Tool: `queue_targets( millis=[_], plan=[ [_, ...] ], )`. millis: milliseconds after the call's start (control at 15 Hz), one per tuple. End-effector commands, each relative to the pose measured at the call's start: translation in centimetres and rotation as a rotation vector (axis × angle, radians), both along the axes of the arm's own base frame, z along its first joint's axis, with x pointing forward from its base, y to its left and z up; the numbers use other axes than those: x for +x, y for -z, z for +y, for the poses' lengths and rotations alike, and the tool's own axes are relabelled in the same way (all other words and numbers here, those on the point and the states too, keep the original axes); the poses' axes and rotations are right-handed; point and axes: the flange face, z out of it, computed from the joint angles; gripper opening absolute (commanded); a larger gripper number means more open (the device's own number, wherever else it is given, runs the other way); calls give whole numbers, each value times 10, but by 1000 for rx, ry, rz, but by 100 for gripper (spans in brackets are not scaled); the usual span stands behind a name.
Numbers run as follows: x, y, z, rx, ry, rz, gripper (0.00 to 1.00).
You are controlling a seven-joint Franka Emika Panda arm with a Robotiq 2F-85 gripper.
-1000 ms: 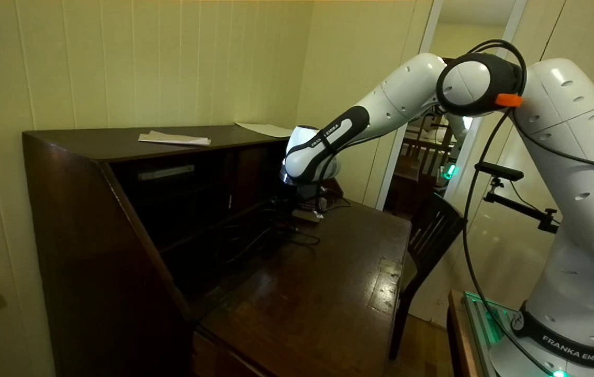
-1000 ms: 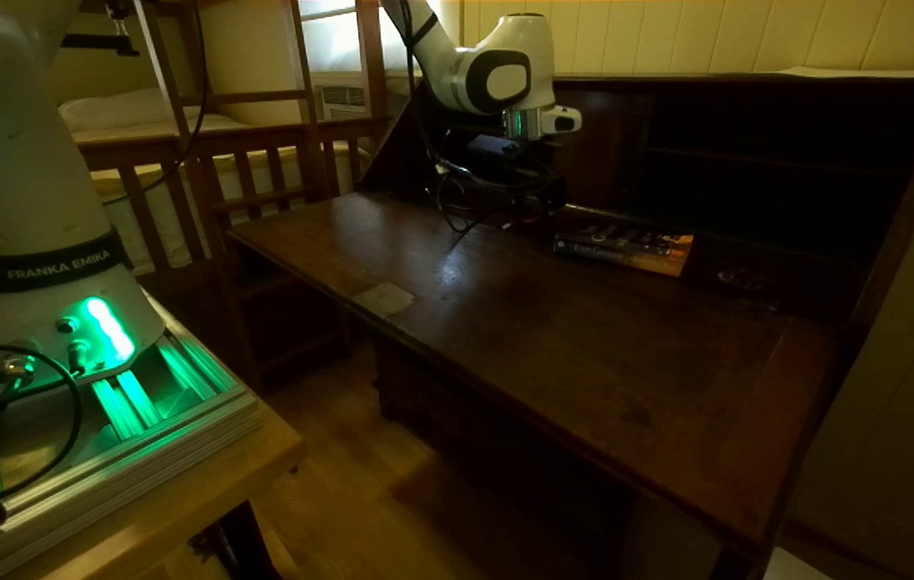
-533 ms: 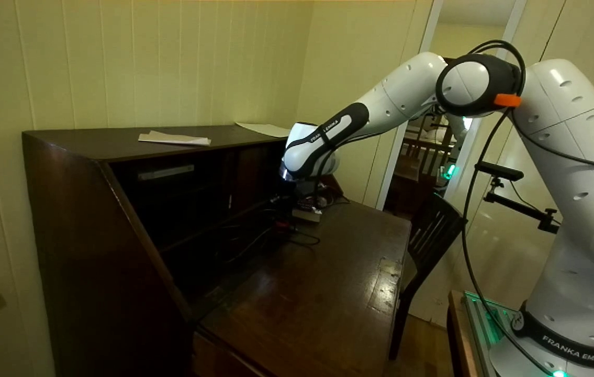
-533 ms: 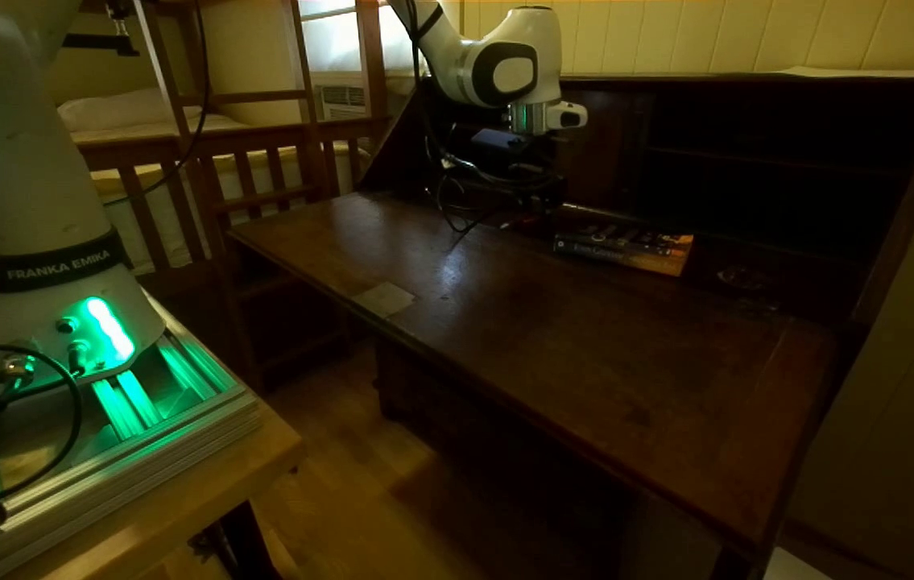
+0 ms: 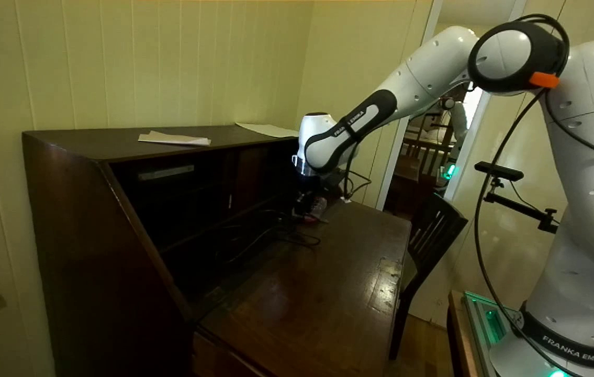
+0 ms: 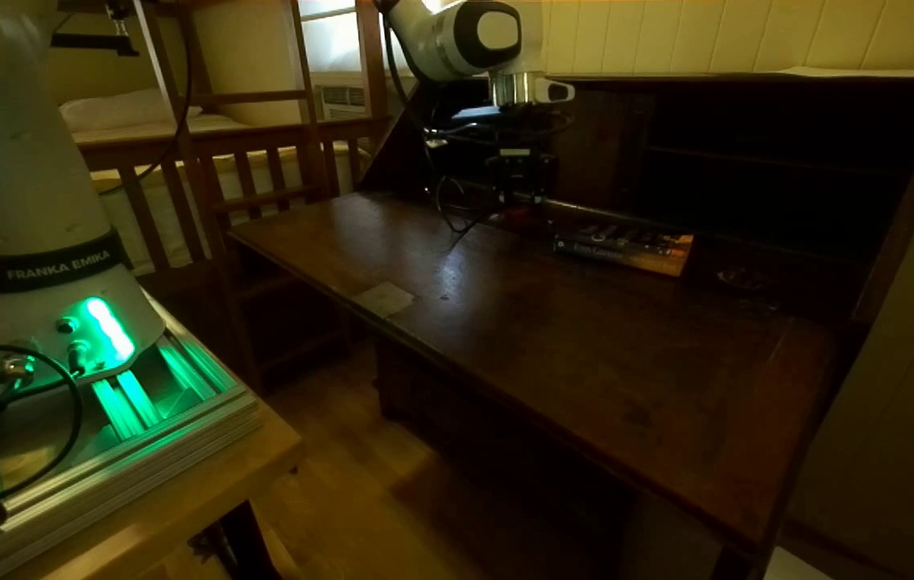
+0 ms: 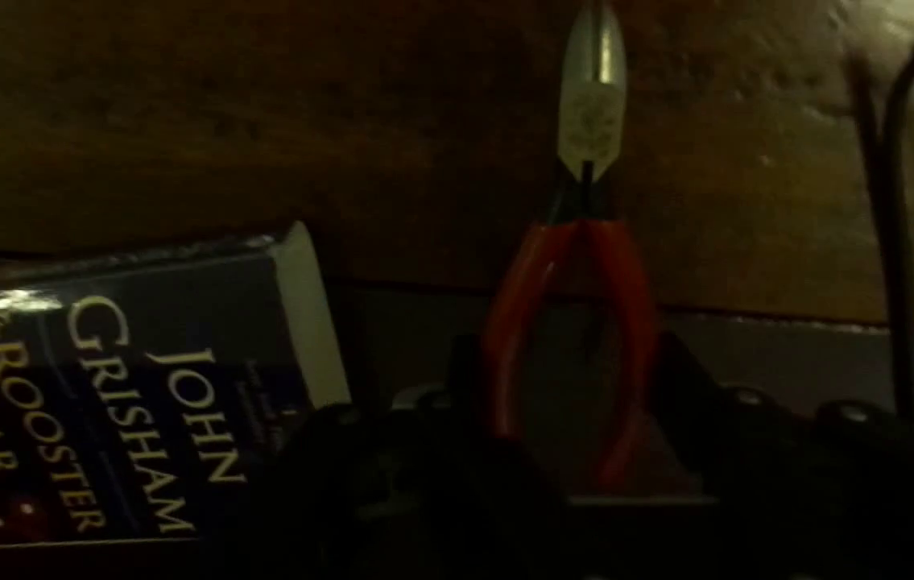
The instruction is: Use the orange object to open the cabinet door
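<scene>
Red-handled pliers (image 7: 552, 242) are clamped in gripper (image 7: 573, 372). Firm grip is needed, book (image 7: 134, 395) avoided, en route to cabinet door (image 5: 249, 175).

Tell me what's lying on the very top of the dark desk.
In an exterior view, some paper lies nearer the camera, with a flat sheet farther along. The robot arm hides the far end, and anything under the paper or the sheet is covered.

Desk (image 5: 317, 303), papers (image 5: 174, 139) on its top; in the wrist view, book (image 7: 126, 411) left and cable (image 7: 899, 282) right of the pliers (image 7: 553, 234), their handles (image 7: 634, 338) inside the gripper (image 7: 569, 370)
</scene>
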Motion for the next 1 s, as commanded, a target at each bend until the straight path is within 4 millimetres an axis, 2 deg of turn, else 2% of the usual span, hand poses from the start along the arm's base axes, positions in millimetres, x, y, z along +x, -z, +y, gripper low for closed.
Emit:
queue_targets(
  millis=[0,267,400,733,933],
  plan=[
    [-48,-12,1,-86,-173,42,29],
    [-69,-14,6,-175,-359,17,29],
    [-69,-19,7,-209,-446,-29,29],
    [-47,-32,11,-178,-592,-257,29],
    [-33,-32,33,-85,-634,-369,29]
  ],
)
